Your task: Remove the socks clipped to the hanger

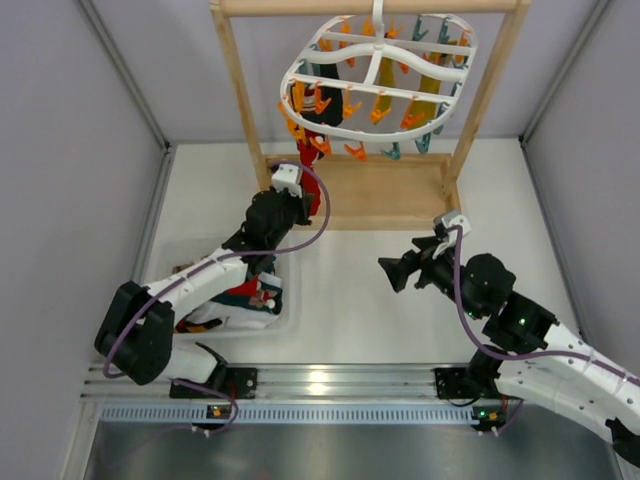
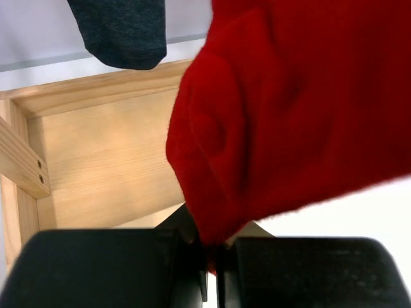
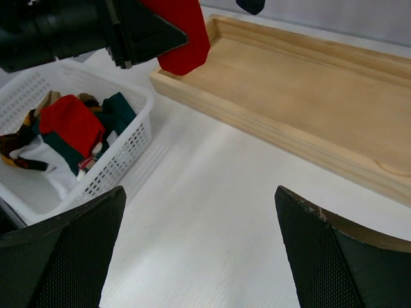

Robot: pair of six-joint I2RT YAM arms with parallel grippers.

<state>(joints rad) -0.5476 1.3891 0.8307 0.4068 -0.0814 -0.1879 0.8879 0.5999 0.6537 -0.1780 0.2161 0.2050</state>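
The left gripper (image 2: 212, 247) is pinched together on the lower tip of a red sock (image 2: 295, 115). The sock's top runs out of the wrist view. From above, most of this sock shows beside the gripper, hanging from an orange peg at the hanger's front left. A dark sock (image 2: 122, 32) hangs beside it, cut off at the top edge. Both dangle over the wooden stand (image 2: 109, 154) under the white hanger (image 1: 298, 62). Yellow socks (image 1: 385, 75) show only in part behind the hanger's bars. The right gripper (image 3: 199, 189) has its fingers wide apart above the bare table, holding nothing. A white basket (image 3: 119, 163) holds a jumble of socks, hard to tell apart.
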